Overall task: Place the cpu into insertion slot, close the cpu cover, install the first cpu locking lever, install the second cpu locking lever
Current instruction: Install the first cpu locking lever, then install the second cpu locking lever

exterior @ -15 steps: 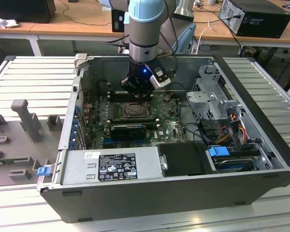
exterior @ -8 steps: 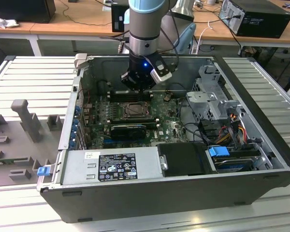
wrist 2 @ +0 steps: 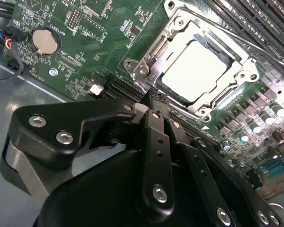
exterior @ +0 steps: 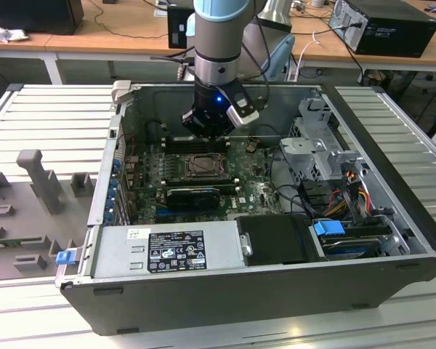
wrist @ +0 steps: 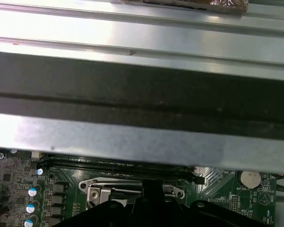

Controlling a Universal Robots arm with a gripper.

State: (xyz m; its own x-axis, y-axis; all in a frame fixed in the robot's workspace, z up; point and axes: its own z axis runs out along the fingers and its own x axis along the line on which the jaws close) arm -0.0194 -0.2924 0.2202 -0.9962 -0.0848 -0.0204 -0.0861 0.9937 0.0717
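An open desktop computer case [exterior: 392, 218] lies on its side on a ribbed aluminium table [exterior: 51, 116], and the arm reaches down into it from twelve o'clock, its gripper [exterior: 207, 131] hanging just above the green motherboard [exterior: 254, 189] near the case's far wall. In the second wrist view the gripper [wrist 2: 155, 100] has its two black fingers [wrist 2: 157, 137] pressed together into one narrow tip with nothing between them, and that tip sits right at the edge of the insertion slot [wrist 2: 146, 71], at about seven o'clock from the socket's centre. Inside the slot lies the cpu [wrist 2: 194, 71], flat and pale, with the cpu cover [wrist 2: 234, 78] folded down around it so the chip shows through the square window. A thin wire locking lever [wrist 2: 270, 51] runs along the socket's far side beside the long memory slots [wrist 2: 255, 19]. A round coin battery [wrist 2: 43, 40] sits on the board well apart from the socket, towards ten o'clock. In the exterior view the case also holds a grey power supply [exterior: 167, 251] along its near wall at six o'clock, a metal drive cage [exterior: 320, 138] at three o'clock, and a blue-tabbed drive [exterior: 330, 231] at four o'clock with coloured cables above it. In the first wrist view the case's metal wall [wrist: 142, 127] spans above the socket's silvery rim [wrist: 132, 187]
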